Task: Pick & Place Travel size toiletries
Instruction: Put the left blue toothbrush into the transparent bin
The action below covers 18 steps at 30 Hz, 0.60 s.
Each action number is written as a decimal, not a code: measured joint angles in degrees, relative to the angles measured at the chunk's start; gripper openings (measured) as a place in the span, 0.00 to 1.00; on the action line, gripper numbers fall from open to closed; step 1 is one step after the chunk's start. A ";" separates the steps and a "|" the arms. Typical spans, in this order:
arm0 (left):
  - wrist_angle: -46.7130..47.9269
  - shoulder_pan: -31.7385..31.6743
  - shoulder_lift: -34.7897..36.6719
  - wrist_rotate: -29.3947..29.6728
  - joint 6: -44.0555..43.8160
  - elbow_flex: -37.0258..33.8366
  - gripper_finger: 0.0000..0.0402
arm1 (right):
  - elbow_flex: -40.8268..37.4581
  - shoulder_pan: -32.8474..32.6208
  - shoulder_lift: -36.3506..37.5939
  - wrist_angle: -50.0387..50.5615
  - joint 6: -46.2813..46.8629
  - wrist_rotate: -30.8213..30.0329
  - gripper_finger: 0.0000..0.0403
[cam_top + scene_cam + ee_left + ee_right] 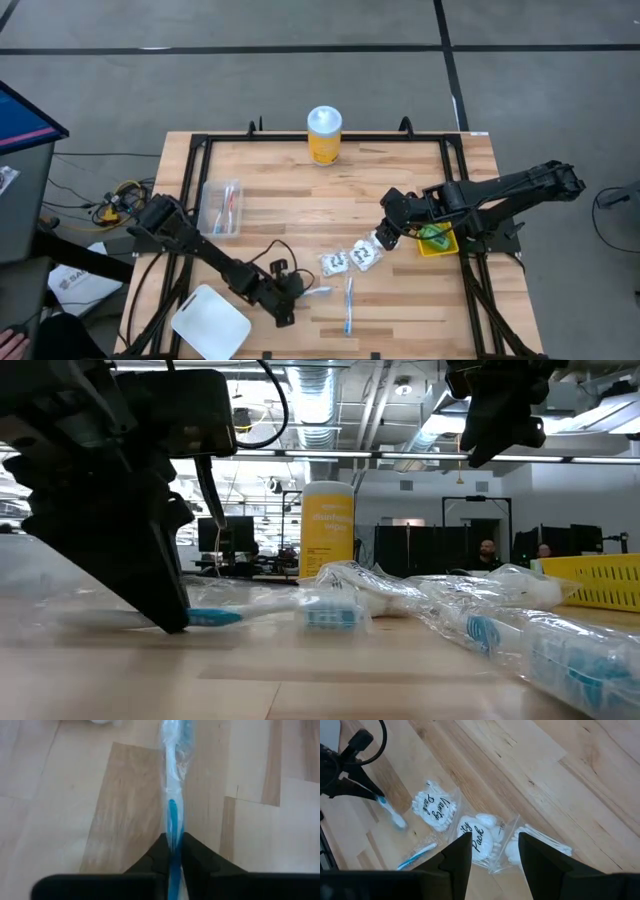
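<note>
A blue toothbrush in a clear wrapper [318, 291] lies near the table's near edge, and my left gripper [292, 297] is shut on the middle of its handle. A second wrapped toothbrush [349, 305] lies just to the right. Three crinkly white packets with dark print [335, 262] [365, 257] [383, 240] lie side by side at mid-table. My right gripper [388, 232] hangs open above the rightmost packet [530, 842], raised clear of it in the low view [500, 430]. Green chunks [432, 233] sit in a small yellow bin [440, 247]. My left gripper pinches the blue mid-handle of the wrapped toothbrush [172, 842] between its two fingertips [175, 622]. The fingers slant down from the table's left. The toothbrush runs straight on from them, not across. It lies flat on the table [215, 618].
A tall yellow jar with a white lid [324, 135] stands at the far edge. A clear box holding toothbrushes [220, 208] sits on the left, with a white cutting board at the near left corner. Black frame rails [455, 170] border the table.
</note>
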<state>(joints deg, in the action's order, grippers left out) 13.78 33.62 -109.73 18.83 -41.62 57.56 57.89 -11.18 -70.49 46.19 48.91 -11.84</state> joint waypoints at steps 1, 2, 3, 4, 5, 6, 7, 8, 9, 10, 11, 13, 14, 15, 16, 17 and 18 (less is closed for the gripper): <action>0.02 -0.18 0.16 -0.06 0.02 -0.04 0.04 | 0.00 0.00 0.00 0.00 0.01 0.00 0.38; 0.09 -0.43 0.30 -0.27 0.02 -0.06 0.04 | 0.00 0.00 -0.01 0.00 -0.01 0.00 0.38; 0.18 -0.80 0.51 -0.66 0.04 -0.08 0.05 | 0.00 -0.04 -0.01 0.00 -0.01 0.00 0.38; 0.31 -1.13 0.82 -0.81 0.03 -0.10 0.05 | 0.00 -0.04 0.01 0.01 -0.01 -0.01 0.38; 0.44 -1.45 1.30 -0.90 0.04 -0.15 0.05 | 0.00 -0.04 0.01 0.00 0.00 0.00 0.38; 0.78 -1.71 1.82 -0.91 0.05 -0.24 0.05 | 0.00 -0.04 0.01 0.00 0.01 0.00 0.38; 1.11 -2.06 2.46 -0.90 0.22 -0.32 0.05 | 0.00 -0.04 0.00 0.00 0.01 0.00 0.38; 1.99 -2.42 3.24 -0.78 0.51 -0.53 0.04 | 0.00 -0.04 0.01 0.00 0.01 0.00 0.38; 3.04 -2.82 4.02 -0.60 0.70 -0.65 0.03 | 0.00 -0.04 0.01 0.00 0.01 0.00 0.38; 3.94 -3.18 4.85 -0.17 0.68 -0.68 0.03 | 0.00 -0.04 0.00 0.00 0.01 0.00 0.38; 4.72 -3.48 5.92 0.32 0.51 -0.70 0.02 | 0.00 -0.04 0.00 0.00 0.01 0.00 0.38; 7.22 -3.89 9.05 2.34 -0.64 -0.58 0.02 | 0.00 -0.04 -0.01 0.00 0.01 0.00 0.38; 8.54 -4.16 10.47 3.56 -0.99 -0.50 0.03 | 0.00 -0.04 0.01 0.00 0.01 0.00 0.38; 10.40 -4.37 11.96 4.80 -1.54 -0.52 0.03 | 0.00 -0.03 0.01 0.00 -0.01 0.00 0.38; 12.69 -4.60 13.49 6.13 -2.36 -0.58 0.03 | 0.00 0.01 0.01 0.00 -0.06 -0.02 0.38; 14.03 -4.99 15.18 7.35 -3.05 -0.59 0.02 | 0.00 0.11 0.01 -0.01 -0.35 -0.03 0.38; 15.34 -5.20 17.05 8.86 -3.87 -0.57 0.02 | 0.00 0.11 0.01 -0.04 -0.65 -0.04 0.38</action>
<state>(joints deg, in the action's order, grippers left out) 29.12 28.41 -92.69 27.68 -45.49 56.98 57.89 -11.07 -70.48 46.15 48.27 -11.88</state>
